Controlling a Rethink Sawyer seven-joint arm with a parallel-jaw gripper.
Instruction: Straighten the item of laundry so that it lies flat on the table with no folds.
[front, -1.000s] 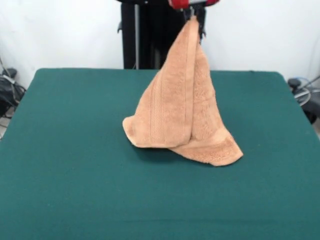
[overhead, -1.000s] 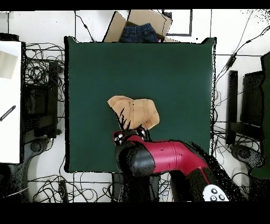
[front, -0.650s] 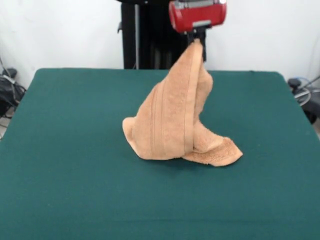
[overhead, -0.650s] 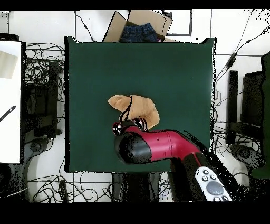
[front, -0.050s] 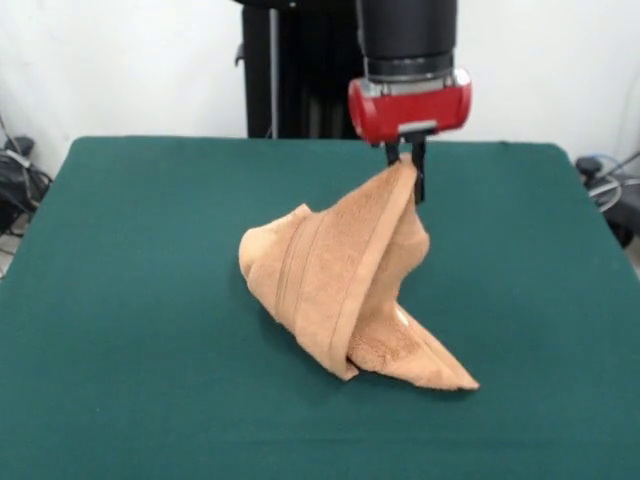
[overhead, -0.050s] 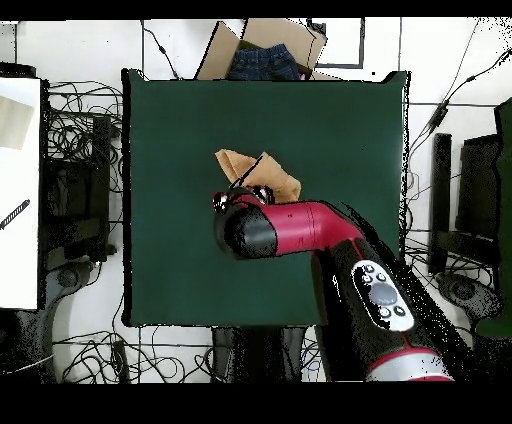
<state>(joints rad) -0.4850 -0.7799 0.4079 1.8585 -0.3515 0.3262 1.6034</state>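
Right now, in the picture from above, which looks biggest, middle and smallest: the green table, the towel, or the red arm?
1. The table, by far the biggest.
2. The red arm, though it's nearer the camera, so unsure.
3. The towel, partly hidden under the arm.

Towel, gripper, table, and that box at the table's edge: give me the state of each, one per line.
towel: one corner held up, the rest draped in folds onto the table, not flat
gripper: jaws shut on the towel's raised corner
table: green top, bearing only the towel
cardboard box: open, blue denim inside
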